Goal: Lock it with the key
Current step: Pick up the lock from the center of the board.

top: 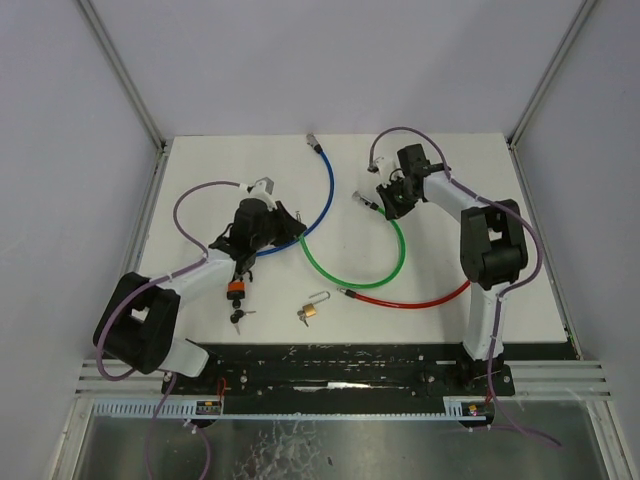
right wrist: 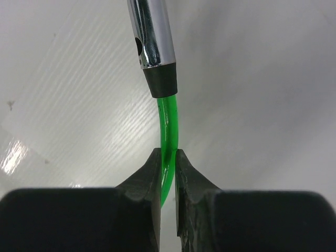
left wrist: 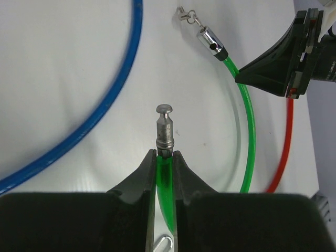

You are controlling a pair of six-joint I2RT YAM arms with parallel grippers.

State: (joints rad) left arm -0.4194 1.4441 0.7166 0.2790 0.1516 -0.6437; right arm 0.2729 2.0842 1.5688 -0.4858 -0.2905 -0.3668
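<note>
Two ends, one green cable. Left jaws pinch the pin end, right jaws the socket, seemingly for mating.

A white surface sits boxed by plain pale walls at nine, twelve and three o'clock. Metal posts rise from its far corners; a black rail runs at six.

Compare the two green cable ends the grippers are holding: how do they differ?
The pin end in the left gripper is a dull grey stud with a mushroom head; the barrel end in the right gripper is a shiny chrome tube with a side hole. The barrel end has a black collar; the pin end meets the cable in bare metal. Shared: each is pinched on the green cable just behind its fitting.
</note>
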